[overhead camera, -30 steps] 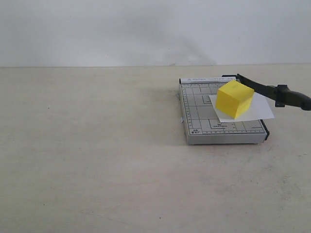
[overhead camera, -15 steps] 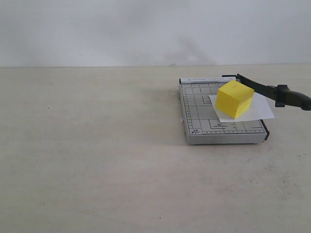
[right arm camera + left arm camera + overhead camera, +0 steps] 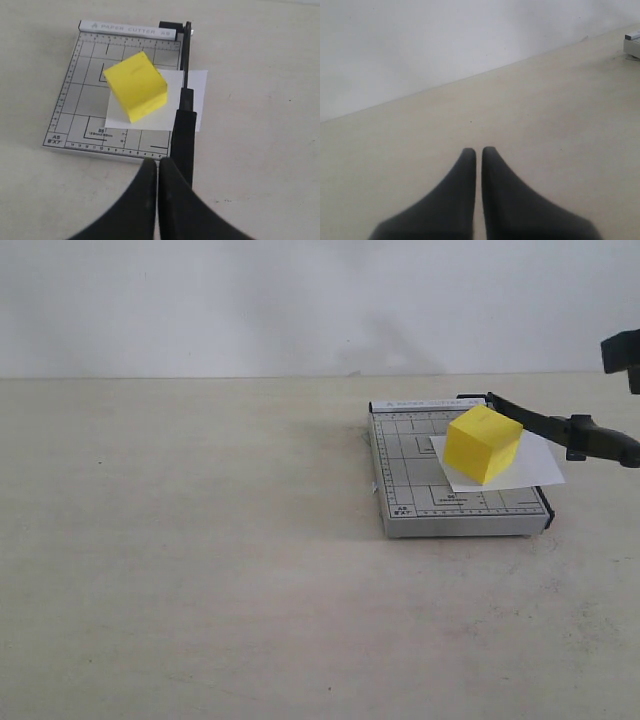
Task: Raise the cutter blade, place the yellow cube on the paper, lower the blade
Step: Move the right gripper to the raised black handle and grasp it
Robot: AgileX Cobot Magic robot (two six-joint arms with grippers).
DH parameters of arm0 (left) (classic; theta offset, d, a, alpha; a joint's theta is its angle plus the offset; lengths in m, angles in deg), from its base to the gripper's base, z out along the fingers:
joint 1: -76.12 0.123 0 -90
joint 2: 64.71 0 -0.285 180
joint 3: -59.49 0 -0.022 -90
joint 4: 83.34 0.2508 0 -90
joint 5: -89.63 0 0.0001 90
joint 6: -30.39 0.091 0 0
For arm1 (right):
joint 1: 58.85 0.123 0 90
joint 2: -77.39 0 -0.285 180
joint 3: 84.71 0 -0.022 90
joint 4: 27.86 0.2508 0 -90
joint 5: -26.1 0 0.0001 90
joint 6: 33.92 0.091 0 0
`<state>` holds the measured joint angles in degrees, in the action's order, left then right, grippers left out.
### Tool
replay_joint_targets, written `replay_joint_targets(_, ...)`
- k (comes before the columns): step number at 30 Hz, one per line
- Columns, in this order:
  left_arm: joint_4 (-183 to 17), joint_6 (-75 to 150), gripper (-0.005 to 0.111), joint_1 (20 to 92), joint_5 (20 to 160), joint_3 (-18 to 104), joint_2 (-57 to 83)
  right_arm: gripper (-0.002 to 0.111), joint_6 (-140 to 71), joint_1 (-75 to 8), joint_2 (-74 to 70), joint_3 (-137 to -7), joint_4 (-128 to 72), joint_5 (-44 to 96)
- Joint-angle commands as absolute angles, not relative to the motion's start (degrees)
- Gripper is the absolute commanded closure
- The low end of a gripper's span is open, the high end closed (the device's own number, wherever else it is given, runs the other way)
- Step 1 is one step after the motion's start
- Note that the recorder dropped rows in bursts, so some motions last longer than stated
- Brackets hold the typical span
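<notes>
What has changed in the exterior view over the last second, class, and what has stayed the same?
A dark part of the right arm has come into view at the right edge, above the handle end of the cutter blade. Nothing was taken hold of or let go. The yellow cube sits on the paper as before, and the blade has not moved.

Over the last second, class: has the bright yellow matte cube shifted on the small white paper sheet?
No. The yellow cube sits at the same spot on the paper, judged against the grey gridded board.
</notes>
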<state>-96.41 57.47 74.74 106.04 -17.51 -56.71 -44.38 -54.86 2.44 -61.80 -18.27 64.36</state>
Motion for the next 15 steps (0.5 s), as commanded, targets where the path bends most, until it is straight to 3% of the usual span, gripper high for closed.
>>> replay_joint_targets(1, -96.39, 56.90, 0.102, 74.89, 105.65, -17.73, -56.93, 0.106, -47.01, -54.93, -3.03, -65.07, -18.67, 67.69)
replay_joint_targets(3, -96.39, 56.90, 0.102, 74.89, 105.65, -17.73, -56.93, 0.097, -47.86, -54.93, -4.74, -65.17, -18.67, 67.57)
replay_joint_targets(8, -96.39, 56.90, 0.102, 74.89, 105.65, -17.73, -56.93, 0.049, -47.68, -54.93, -7.79, -65.17, -18.67, 65.39)
replay_joint_targets(9, -96.39, 56.90, 0.102, 74.89, 105.65, -17.73, -56.93, 0.044, -46.79, -54.93, -8.17, -65.17, -18.67, 64.47)
replay_joint_targets(15, -96.39, 56.90, 0.102, 74.89, 105.65, -17.73, -56.93, 0.043, -44.07, -54.93, -8.36, -65.17, -19.12, 62.87)
